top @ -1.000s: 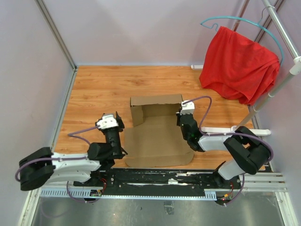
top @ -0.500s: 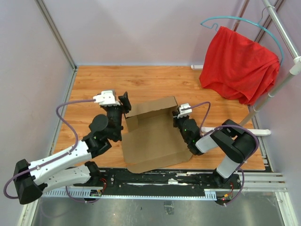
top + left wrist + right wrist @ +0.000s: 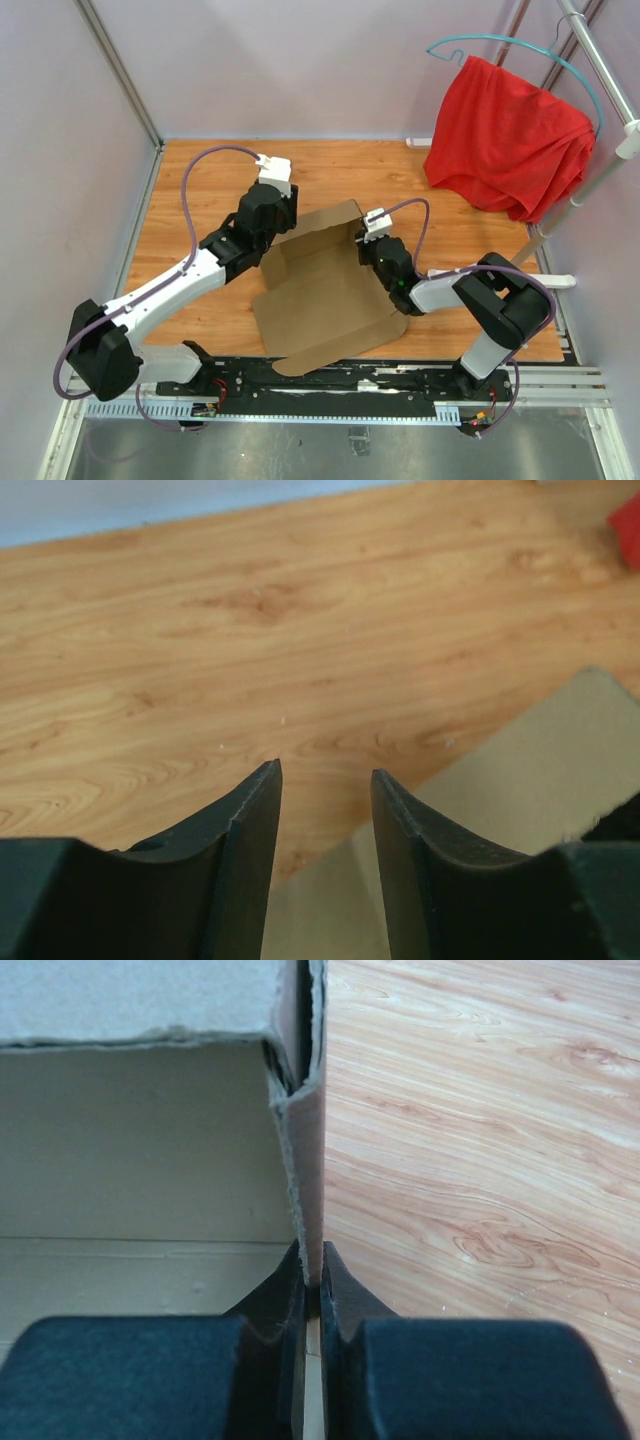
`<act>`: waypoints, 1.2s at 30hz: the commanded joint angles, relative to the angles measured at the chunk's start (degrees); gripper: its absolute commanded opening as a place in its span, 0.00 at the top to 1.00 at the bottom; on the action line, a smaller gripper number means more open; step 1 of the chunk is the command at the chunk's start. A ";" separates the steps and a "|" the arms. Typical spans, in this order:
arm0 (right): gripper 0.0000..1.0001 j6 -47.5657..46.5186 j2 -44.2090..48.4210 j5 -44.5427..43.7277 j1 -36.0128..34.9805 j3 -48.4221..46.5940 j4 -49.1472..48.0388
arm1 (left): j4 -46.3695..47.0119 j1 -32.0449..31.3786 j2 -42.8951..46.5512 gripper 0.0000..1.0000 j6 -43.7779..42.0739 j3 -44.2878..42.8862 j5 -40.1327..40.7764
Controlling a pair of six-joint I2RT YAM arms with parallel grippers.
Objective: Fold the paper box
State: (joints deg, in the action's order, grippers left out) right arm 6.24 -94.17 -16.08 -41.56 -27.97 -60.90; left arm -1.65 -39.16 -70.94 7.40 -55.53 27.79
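The left gripper (image 3: 325,780) hangs over the table (image 3: 200,180) just beyond the far-left corner of the paper box (image 3: 325,290). Its jaws are spread with nothing between them, and only a brown cardboard edge shows under the right-hand jaw in the left wrist view. The paper box sits in the middle of the table, turned askew. Its wide flat panel lies down and reaches toward the near edge, while its low back wall (image 3: 320,222) stands up on the far side. At the box's far-right corner the right gripper (image 3: 311,1260) has its jaws pressed together on the thin right side wall (image 3: 308,1160), pinching it upright where it meets the back wall. Well apart, over the far-right corner of the table, a red cloth (image 3: 505,135) hangs from a blue hanger (image 3: 520,45). The step in hand looks like raising the walls: the right side is held up, and the left arm seems to be lining up on the opposite corner. The folding is at an early stage, since most of the sheet is flat. The next move probably calls for the left jaws to come down astride the left wall or its corner tab and close on it. The right pinch should hold firm meanwhile, so the skewed box does not slide or turn on the smooth wood. A grip that misses the edge would likely only push the cardboard away.
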 commanded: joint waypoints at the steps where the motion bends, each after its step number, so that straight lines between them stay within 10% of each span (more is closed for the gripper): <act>1: 0.99 0.69 0.11 0.25 0.52 -3.84 6.44 | -4.70 0.48 0.63 0.54 -1.14 -0.92 -7.50; 15: 0.92 1.56 -1.52 0.64 0.52 -3.43 7.48 | -6.17 0.92 0.55 0.55 -0.69 4.77 -3.12; 23: 0.31 2.28 3.35 0.33 0.45 1.36 3.98 | -6.76 0.92 -0.89 0.56 -0.07 4.73 -3.45; 36: 0.32 -2.49 16.27 0.22 -14.95 6.60 0.00 | -7.39 0.92 0.43 0.57 0.82 4.31 -4.91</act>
State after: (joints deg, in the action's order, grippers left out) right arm 5.69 -78.46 -14.55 -50.74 -20.71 -59.07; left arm -5.93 -38.63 -70.54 7.90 -51.35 24.29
